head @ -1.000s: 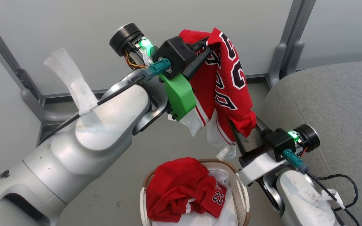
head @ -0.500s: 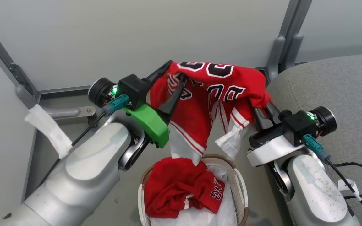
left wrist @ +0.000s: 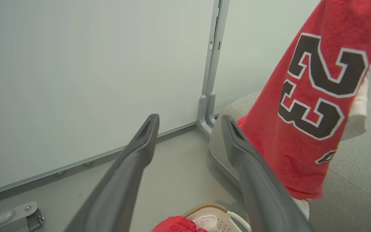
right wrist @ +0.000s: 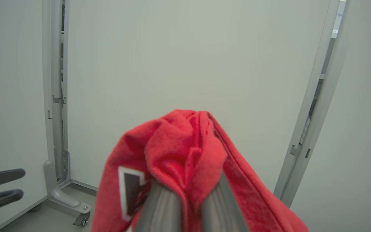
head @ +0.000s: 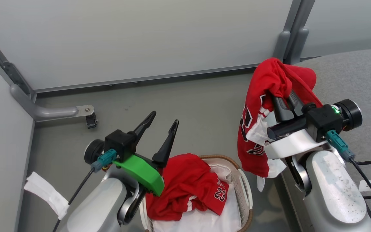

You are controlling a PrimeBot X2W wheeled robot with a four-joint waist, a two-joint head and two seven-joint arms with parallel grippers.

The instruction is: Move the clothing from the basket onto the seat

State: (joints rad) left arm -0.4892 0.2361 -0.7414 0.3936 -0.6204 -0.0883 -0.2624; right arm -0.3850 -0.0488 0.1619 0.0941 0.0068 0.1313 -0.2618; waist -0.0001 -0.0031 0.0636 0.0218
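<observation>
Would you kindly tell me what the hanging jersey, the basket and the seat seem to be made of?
Jersey: soft matte knit fabric, judging by its limp folds and fuzzy surface. Basket: smooth white plastic, slotted walls; brown woven rim, possibly rattan. Seat: grey woven upholstery, matte, finely textured.

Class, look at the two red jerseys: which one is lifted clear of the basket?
The jersey clamped in the right pincer, hanging by the seat; the other jersey lies crumpled in the basket.

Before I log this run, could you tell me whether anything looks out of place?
Only small things: a strip of white tape hangs loose from the left arm's cable, and dark specks dot the right forearm. Nothing looks spilled or damaged.
</observation>
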